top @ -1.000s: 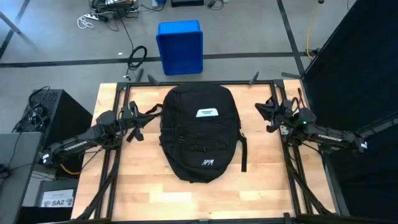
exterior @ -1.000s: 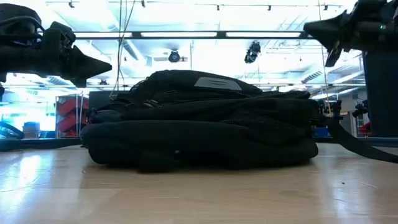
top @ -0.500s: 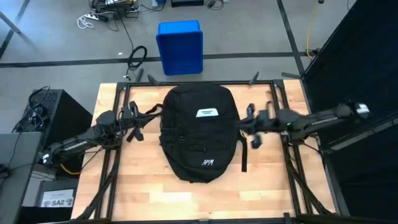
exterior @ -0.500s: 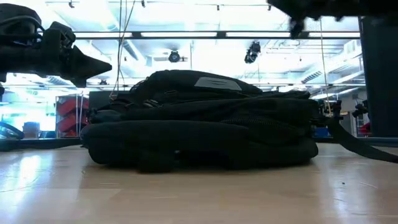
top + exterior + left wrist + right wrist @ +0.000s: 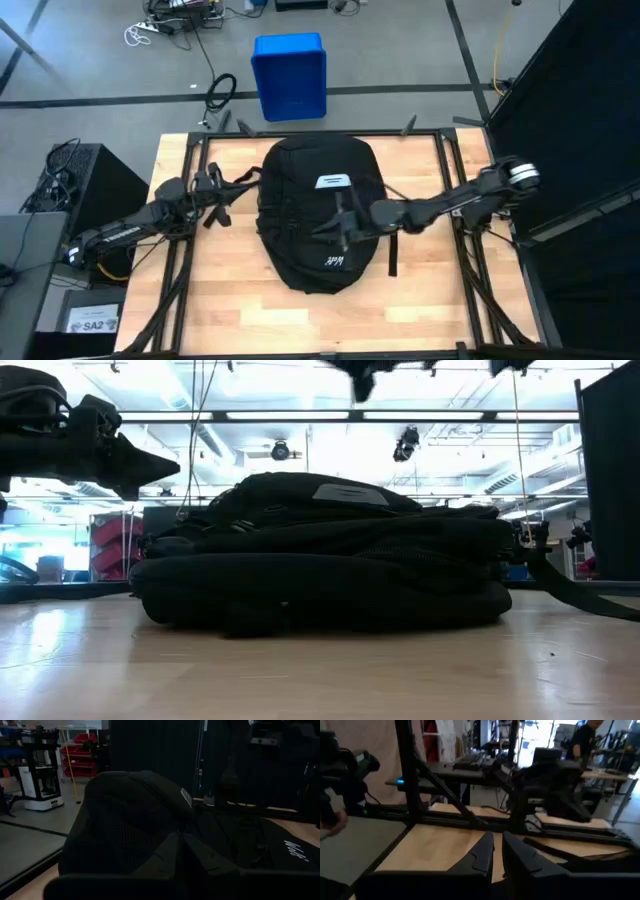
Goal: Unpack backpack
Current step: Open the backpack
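While the backpack (image 5: 322,212) lies flat in the middle of the wooden table (image 5: 420,290), exactly where it lay one second ago, the right arm has changed its place a lot. One second ago it was folded at the right edge of the table. Half a second ago it reached toward the right side of the bag. Now it is stretched far across, and the right gripper (image 5: 343,222) hangs above the middle of the backpack, between the white label (image 5: 333,182) and the small white logo print (image 5: 334,262). From the low camera I see only dark parts of this arm at the top of the picture, well above the bag, so the gripper does not touch the fabric. In the right wrist view its two fingers (image 5: 481,854) stand close together with only a narrow gap between them.

The left arm has not moved: the left gripper (image 5: 212,183) waits at the left side of the table, near the black straps (image 5: 238,180). Whether its fingers are spread or pressed together, I cannot tell.

Behind the table, on the floor, stands the blue plastic box (image 5: 289,76), same as before.
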You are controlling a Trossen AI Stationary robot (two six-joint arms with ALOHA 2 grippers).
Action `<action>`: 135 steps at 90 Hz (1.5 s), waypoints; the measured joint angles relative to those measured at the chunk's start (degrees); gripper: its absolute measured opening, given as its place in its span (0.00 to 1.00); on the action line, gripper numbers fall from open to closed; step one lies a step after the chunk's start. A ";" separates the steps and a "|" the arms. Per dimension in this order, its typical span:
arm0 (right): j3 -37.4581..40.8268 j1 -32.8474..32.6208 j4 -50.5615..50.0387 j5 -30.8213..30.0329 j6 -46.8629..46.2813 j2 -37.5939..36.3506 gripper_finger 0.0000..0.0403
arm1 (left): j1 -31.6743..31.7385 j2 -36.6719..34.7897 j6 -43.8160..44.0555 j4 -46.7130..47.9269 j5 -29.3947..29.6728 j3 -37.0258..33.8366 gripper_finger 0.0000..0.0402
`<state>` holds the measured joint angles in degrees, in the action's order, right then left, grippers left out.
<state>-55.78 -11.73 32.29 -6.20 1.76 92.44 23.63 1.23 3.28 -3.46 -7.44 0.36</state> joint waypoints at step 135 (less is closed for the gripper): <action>-6.92 7.23 1.42 1.28 -1.47 13.32 0.07 | -0.27 9.16 1.75 2.19 -8.81 0.85 0.00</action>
<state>-62.70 -4.51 33.71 -4.92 0.29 105.75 23.36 10.40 5.03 -1.28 -16.25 1.21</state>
